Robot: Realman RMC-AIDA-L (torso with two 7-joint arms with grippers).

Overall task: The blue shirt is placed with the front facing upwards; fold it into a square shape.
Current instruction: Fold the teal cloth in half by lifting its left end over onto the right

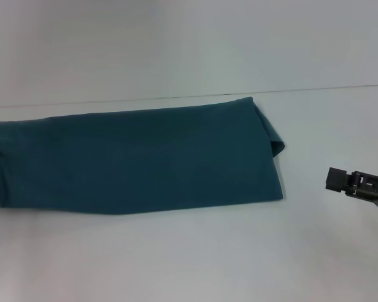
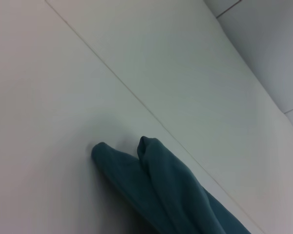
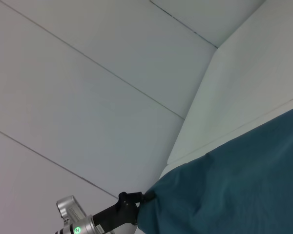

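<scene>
Our blue shirt lies as a long folded band across the table. Our left gripper pinches its far end; whether our right gripper, hovering empty beside it, is clenched, we cannot tell. Uneven pulling could skew the layers.

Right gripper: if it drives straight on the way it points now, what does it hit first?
Likely the shirt: the right gripper points toward its folded right edge, with bare table between. Its height above the table is unclear.
</scene>
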